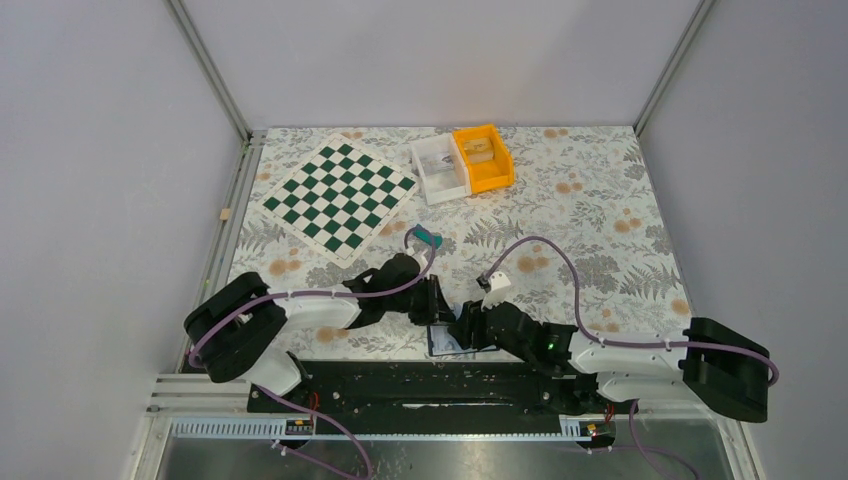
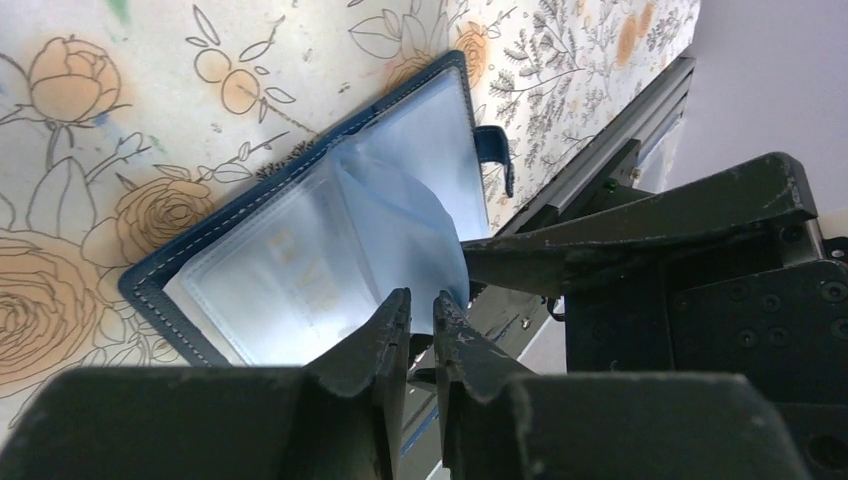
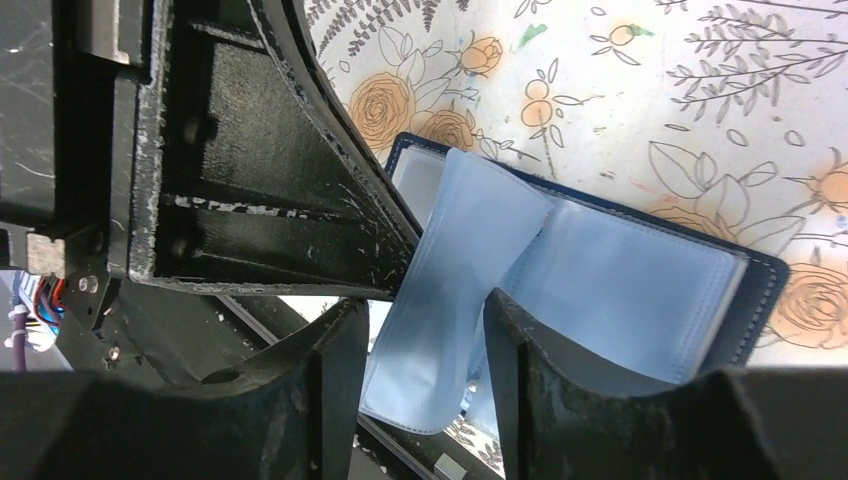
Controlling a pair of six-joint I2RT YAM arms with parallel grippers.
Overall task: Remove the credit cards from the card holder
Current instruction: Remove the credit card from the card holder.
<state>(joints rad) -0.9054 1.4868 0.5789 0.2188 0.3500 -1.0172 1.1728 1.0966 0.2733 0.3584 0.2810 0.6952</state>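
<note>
Currently card holder (image 3: 640,275) sleeve (image 3: 455,250) inside spread right gripper (image 3: 425,310); left gripper (image 2: 422,300) pinches its edge.

The left arm (image 1: 310,310) and right arm (image 1: 610,350) both lie low and folded inward, their wrists almost meeting between the two bases. The left gripper (image 2: 420,300) angles downward, its jaws nearly together with only a thin slit between them. The right gripper (image 3: 425,315) faces it from just beside, tilted down, its jaws well apart.
</note>
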